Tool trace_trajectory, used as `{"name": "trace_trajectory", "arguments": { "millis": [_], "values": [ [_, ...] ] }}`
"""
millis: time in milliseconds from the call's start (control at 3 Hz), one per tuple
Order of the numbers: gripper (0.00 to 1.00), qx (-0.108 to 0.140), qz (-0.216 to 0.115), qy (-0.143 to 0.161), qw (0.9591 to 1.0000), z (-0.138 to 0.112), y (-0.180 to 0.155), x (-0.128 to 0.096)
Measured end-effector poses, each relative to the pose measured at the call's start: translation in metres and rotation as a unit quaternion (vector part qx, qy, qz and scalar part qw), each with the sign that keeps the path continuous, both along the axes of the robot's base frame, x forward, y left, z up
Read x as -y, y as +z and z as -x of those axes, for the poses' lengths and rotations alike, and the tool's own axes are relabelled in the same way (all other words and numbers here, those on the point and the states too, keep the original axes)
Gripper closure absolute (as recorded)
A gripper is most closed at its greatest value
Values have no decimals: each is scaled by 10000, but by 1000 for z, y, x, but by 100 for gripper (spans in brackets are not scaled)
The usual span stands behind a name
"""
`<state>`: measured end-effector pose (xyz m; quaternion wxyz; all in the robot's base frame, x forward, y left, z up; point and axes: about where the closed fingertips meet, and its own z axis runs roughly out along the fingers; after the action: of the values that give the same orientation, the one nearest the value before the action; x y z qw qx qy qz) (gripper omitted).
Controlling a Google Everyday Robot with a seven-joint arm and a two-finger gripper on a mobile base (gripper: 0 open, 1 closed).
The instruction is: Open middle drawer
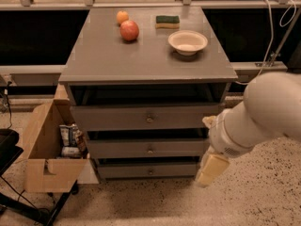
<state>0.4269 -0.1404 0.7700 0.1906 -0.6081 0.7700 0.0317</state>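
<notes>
Middle drawer [117,148], second front down the cabinet [141,65], was shut, knob [150,150] untouched. Gripper [211,169] hung right of it, low, apart. It was open, empty. Reach, grasp and pull all left to do.

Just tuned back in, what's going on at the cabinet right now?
The robot's white arm reaches in from the right, its pale gripper low beside the right front corner of the grey wooden cabinet, about level with the lowest drawer, touching nothing. The wide, shallow grey middle drawer with the small round metal knob does not look pulled out; the gripper is off to the right of that knob. A red apple, a small orange, a green sponge and a white bowl sit on top.
</notes>
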Motion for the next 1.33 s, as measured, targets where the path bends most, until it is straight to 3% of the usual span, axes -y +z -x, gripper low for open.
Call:
{"name": "trace_trajectory", "arguments": {
  "millis": [333, 667, 1000, 1333],
  "values": [
    [0, -87, -670, -149, 9976, -12, -63, -22],
    [0, 199, -847, -284, 9958, -32, -67, -26],
    [0, 178, -716, -269, 9969, -36, -77, -30],
    [0, 120, -414, -306, 9986, -46, -112, -32]
  ]
}}
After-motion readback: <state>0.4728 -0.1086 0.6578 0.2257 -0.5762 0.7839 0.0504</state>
